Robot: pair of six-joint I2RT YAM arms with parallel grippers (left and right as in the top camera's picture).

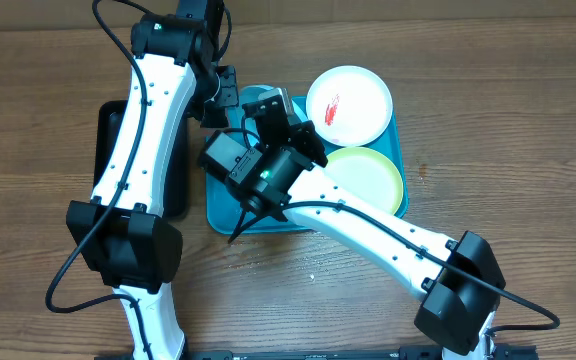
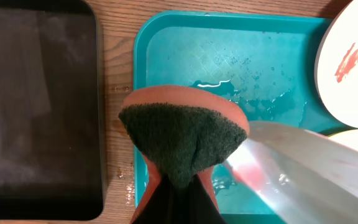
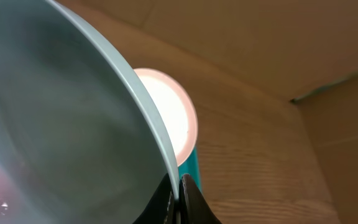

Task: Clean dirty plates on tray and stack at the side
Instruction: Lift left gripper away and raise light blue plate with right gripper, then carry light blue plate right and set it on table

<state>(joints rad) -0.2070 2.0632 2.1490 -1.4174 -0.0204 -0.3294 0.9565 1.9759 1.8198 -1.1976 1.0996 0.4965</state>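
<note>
Sponge point(image 2: 182, 140) pinched in left claw point(image 2: 178, 186) beside blue plate point(image 3: 61, 124), its rim clamped by right claw point(image 3: 179, 196), above tray point(image 2: 229, 37).

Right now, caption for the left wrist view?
Left gripper holds the sponge over the wet tray, blue plate tilted alongside.

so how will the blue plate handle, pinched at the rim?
Probably stiff: the blue plate holds its curve with the right pincer shut on only its rim. Likely slippery: it shows wet sheen, and water pools on the tray. Thin-walled, so probably light; it may pivot if the sponge pushes hard.
</note>
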